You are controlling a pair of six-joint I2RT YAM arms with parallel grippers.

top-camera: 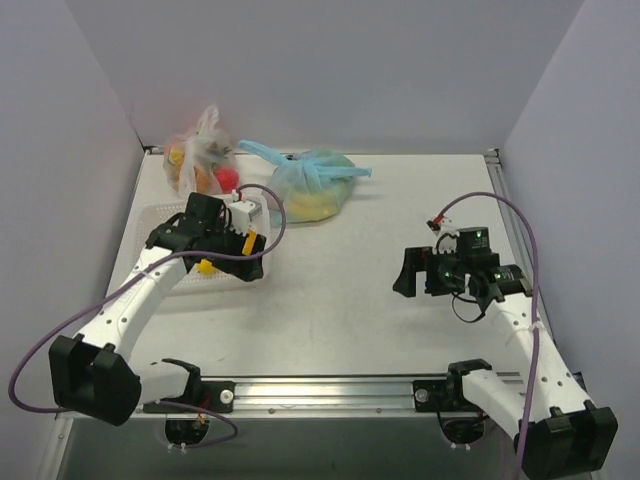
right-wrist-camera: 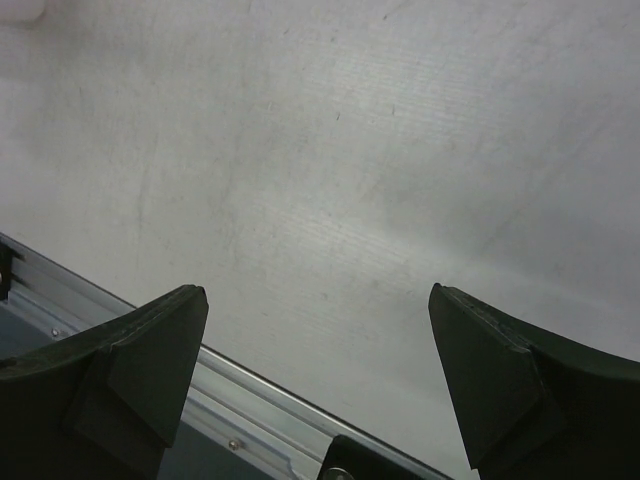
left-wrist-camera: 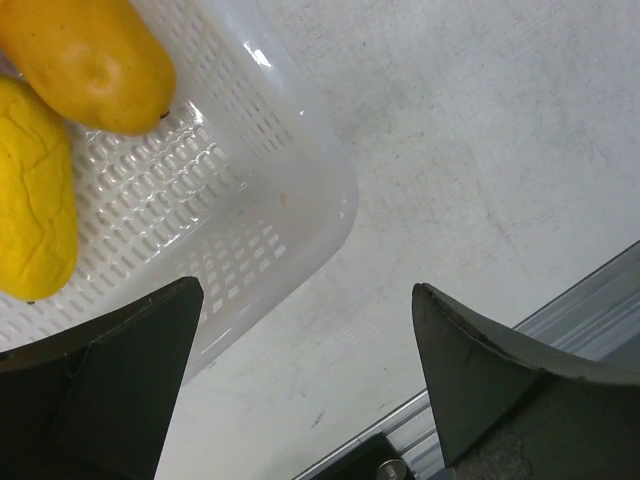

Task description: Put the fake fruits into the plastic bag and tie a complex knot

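The light-blue plastic bag [top-camera: 318, 190] lies at the back middle of the table with yellow and green fake fruits showing through it. Its handles are twisted into a knot [top-camera: 300, 166], with loose ends trailing left and right. My left gripper [top-camera: 240, 266] [left-wrist-camera: 308, 290] hangs open over the near corner of a white perforated basket [left-wrist-camera: 250, 220], holding nothing. In the basket lie an orange-yellow fruit [left-wrist-camera: 90, 55] and a yellow fruit [left-wrist-camera: 30, 190]. My right gripper [top-camera: 408, 272] [right-wrist-camera: 318, 292] stands open over bare table at the right, well away from the bag.
A clear bag of orange and red fruits [top-camera: 200, 160] stands at the back left behind the basket [top-camera: 160, 215]. A metal rail [top-camera: 330, 392] runs along the near table edge. Grey walls close in the back and both sides.
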